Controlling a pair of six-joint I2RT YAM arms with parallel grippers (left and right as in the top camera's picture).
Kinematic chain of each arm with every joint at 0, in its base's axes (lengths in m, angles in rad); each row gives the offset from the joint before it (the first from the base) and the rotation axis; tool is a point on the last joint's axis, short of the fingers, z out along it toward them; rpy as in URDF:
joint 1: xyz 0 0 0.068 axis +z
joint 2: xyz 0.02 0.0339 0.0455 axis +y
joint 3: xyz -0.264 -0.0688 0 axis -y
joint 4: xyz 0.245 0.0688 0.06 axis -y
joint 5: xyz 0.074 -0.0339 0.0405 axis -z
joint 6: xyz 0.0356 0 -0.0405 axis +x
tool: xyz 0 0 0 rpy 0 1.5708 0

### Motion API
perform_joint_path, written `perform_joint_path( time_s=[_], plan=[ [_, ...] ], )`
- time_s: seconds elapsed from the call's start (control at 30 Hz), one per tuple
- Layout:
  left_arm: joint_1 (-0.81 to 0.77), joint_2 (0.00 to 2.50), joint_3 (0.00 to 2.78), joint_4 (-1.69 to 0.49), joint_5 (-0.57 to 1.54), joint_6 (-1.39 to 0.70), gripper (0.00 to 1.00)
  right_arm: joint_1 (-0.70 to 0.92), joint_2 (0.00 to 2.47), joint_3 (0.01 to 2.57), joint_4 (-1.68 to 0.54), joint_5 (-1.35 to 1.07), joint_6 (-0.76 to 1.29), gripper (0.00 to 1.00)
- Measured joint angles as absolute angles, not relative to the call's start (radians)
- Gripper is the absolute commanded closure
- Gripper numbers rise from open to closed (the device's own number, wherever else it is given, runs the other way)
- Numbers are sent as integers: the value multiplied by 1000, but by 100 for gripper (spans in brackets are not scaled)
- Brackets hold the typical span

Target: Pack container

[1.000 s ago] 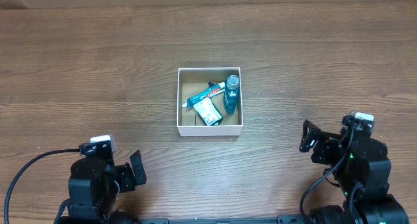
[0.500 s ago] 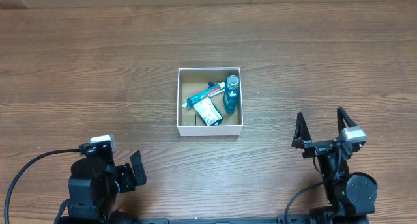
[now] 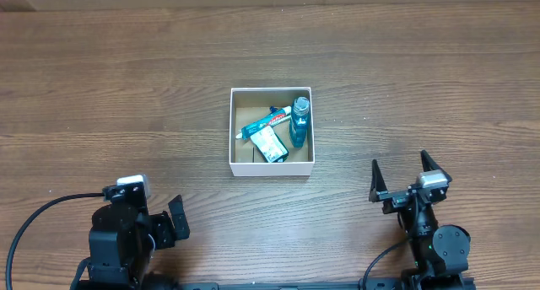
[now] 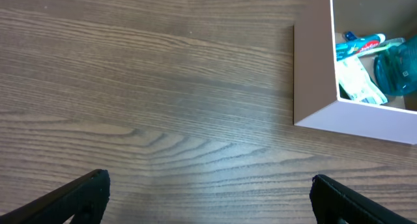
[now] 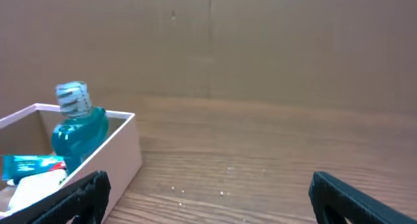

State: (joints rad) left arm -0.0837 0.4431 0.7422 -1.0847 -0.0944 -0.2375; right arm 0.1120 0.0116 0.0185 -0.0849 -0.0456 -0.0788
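The container (image 3: 272, 166), a small square box with white walls and a brown inside, sits mid-table. Inside it lie a toothpaste tube (image 3: 266, 120), a blue bottle (image 3: 299, 126) and a white packet (image 3: 271, 144). My left gripper (image 3: 156, 216) is open and empty at the front left, well short of the box; its wrist view shows the box's wall (image 4: 313, 74) at the upper right beyond the jaws (image 4: 208, 198). My right gripper (image 3: 403, 174) is open and empty at the front right. Its wrist view shows the box (image 5: 111, 159) and bottle (image 5: 78, 129) left of the jaws (image 5: 208, 195).
A brown cardboard wall (image 5: 208, 42) stands behind the table's far edge. A black cable (image 3: 34, 218) loops by the left arm at the front left. Bare wood table surface surrounds the box on all sides.
My right arm has lowered a little and shifted slightly left, its open jaws now level and facing the box. The left arm and the box's contents have not moved.
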Motion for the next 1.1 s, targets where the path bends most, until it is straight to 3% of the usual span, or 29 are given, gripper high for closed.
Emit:
perform_joint_path(
  time_s=[0.87, 0.93, 1.1],
  plan=[
    [-84, 399, 735, -1122, -94, -237, 0, 112, 12, 19, -83, -64, -79, 0],
    [-84, 305, 682, -1062, -94, -232, 0, 112, 11, 19, -83, -64, -79, 0],
    [-84, 111, 326, -516, -95, -103, 0, 112, 11, 19, -83, -64, -79, 0]
  ],
)
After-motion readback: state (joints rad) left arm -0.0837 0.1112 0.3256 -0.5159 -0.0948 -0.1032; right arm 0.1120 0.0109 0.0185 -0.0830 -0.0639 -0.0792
